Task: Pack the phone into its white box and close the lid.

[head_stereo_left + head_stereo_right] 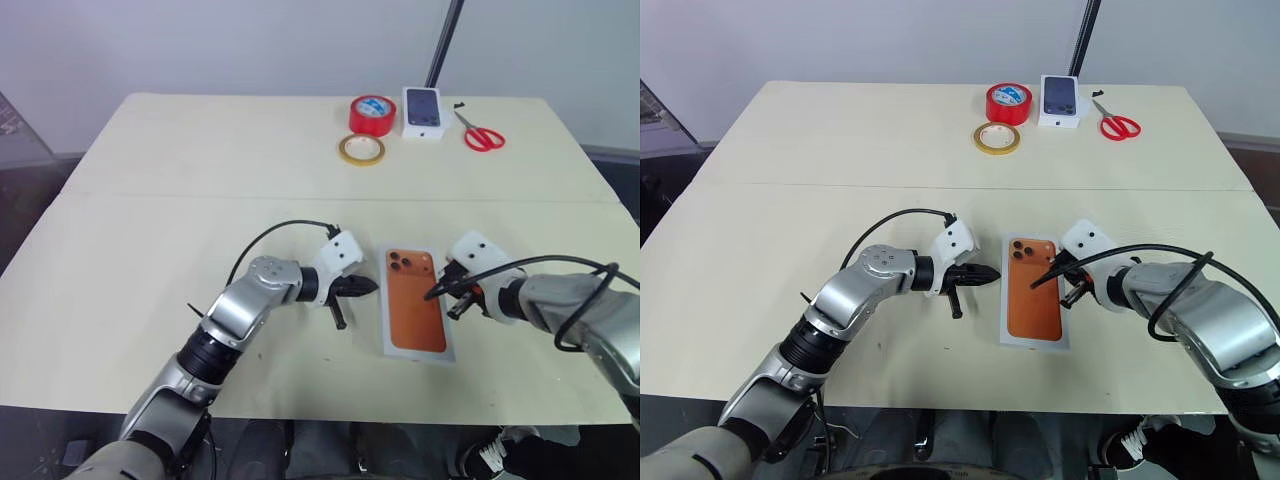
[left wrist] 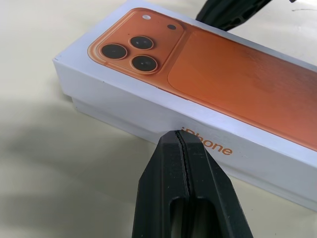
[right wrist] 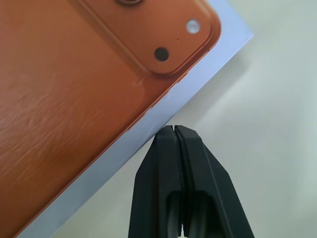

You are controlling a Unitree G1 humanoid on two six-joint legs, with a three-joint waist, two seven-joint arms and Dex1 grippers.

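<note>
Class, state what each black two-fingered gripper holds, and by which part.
Nothing: left gripper and right gripper are shut empty beside the white lid.

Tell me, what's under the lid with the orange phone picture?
The lid sits on the white box, whose bottom edge peeks out beneath it. Whatever lies inside is covered, so the phone can't be seen.

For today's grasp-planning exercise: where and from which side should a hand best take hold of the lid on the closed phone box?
Probably the lid by its two long side walls, coming from above. It lies flat on the table, its broad printed top offers no hold, and a shut hand already flanks each long side.
</note>
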